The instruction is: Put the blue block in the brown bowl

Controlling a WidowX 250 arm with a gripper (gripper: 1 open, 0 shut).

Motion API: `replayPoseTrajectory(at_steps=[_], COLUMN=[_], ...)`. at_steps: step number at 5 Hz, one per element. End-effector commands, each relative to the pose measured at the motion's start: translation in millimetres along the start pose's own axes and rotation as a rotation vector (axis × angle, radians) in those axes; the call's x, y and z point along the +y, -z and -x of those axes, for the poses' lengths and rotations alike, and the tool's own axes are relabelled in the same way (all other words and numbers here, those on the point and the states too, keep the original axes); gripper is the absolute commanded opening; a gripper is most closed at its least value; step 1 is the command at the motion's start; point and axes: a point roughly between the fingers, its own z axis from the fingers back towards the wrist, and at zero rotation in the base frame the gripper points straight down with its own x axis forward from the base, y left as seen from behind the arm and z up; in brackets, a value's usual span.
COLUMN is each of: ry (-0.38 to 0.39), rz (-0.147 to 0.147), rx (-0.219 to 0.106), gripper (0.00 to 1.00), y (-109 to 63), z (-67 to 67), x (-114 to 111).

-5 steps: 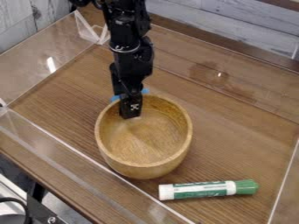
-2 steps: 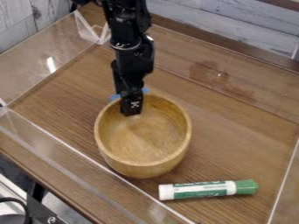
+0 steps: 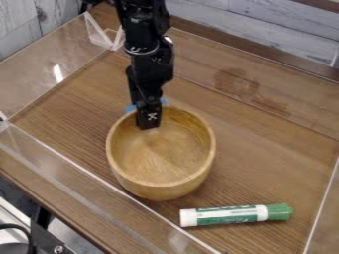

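Observation:
The brown bowl is a large round wooden bowl in the middle of the table. My black gripper points straight down at the bowl's far rim, and one finger with a white mark shows in front of the inner wall. Only slivers of the blue block show, on both sides of the gripper just over the far rim. The rest of it is hidden behind the fingers. The jaws stand wide, and I cannot tell whether they touch the block.
A white-and-green marker lies on the wood near the front edge, right of the bowl. Clear plastic walls ring the table.

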Motion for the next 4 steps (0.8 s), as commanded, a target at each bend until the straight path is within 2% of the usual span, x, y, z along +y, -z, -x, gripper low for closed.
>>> replayPoseTrajectory(at_steps=[1,4], ry=[-0.007,0.021], rz=[-0.08,-0.091], rx=[-0.055,-0.072], gripper=[1.0,1.0], y=[-26.4,-30.1], z=[-5.3,-4.2], x=[16.4,17.2])
